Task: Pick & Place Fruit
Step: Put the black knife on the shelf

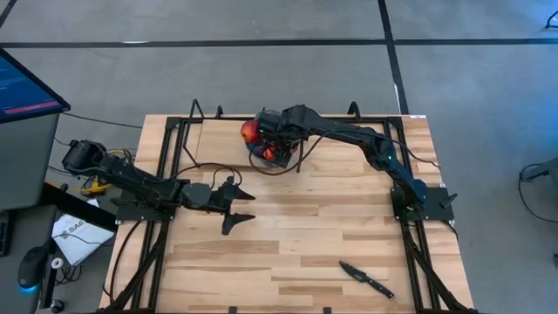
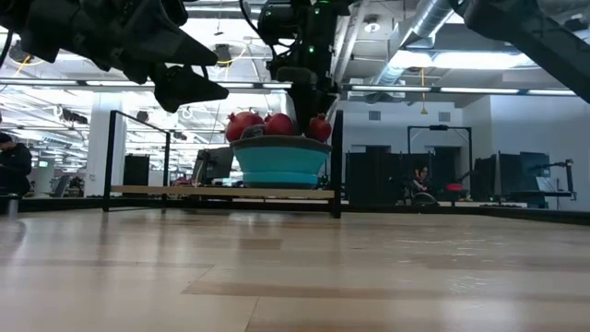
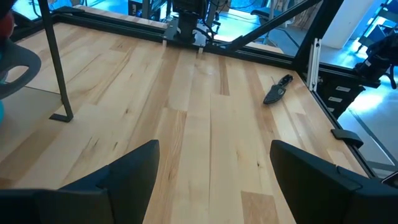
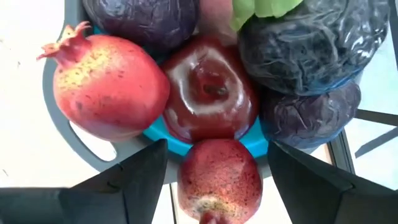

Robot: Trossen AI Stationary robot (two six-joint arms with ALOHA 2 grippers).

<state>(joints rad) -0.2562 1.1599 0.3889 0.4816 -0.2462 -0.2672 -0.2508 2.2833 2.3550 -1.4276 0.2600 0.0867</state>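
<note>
Your left gripper (image 1: pixel 237 209) is waiting at the left of the frame, well above the worktop (image 1: pixel 305 235), jaws gaping on nothing. At upper centre, your right gripper (image 1: pixel 266 139) is hanging over the fruit (image 4: pixel 208 87) heaped in the bowl (image 2: pixel 279 160), jaws parted and empty. You should be lifting straight up, nudging nothing off.

Fruit (image 4: pixel 208 93) heaped in blue bowl (image 2: pixel 279 161) at table's far edge: red pomegranates, glossy red apple, dark purple pcs.

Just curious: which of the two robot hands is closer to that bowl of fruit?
The right gripper: it hangs directly over the bowl of fruit. The left gripper waits open, nearer mid-table.
</note>
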